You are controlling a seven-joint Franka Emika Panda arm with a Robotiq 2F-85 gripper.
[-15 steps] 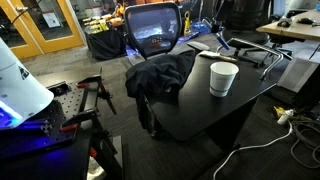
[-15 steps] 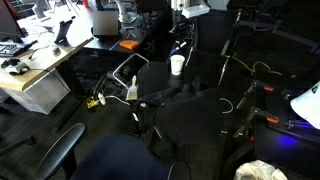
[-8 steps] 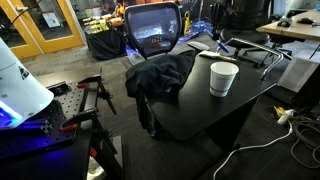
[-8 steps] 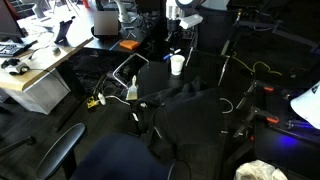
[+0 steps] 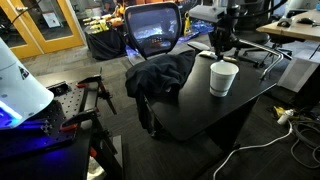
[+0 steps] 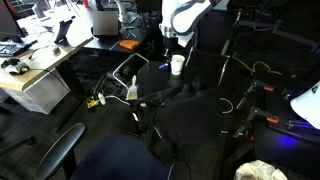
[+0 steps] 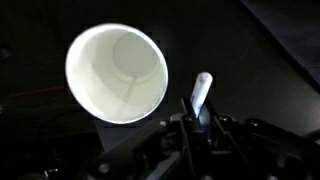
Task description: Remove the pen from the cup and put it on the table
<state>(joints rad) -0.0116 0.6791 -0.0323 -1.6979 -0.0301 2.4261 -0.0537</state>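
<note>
One white tapered cup (image 5: 224, 78) is seen upright on one matte black table (image 5: 200, 105), near its far edge; one blue pen (image 7: 203, 88), one white Panda arm (image 5: 215, 12) and one gripper (image 5: 221, 45) are counted, along with one dark garment (image 5: 160, 75) heaped on the table well apart from the cup and one mesh-backed office chair (image 5: 153, 30) behind it; in both exterior views the arm is reached in from above and bent downward, so that the gripper is hung just over the cup's rim, pointing down; in the wrist view the fingers are seen drawn together at the bottom centre, apparently clamped on the pen's lower end; the pen is found outside the cup, just beside its rim; its long axis is run up the wrist picture, tilted slightly, with the rounded free end pointed away from the gripper; the cup's inside is shown bright; in the second exterior view the pen can be made out.
</note>
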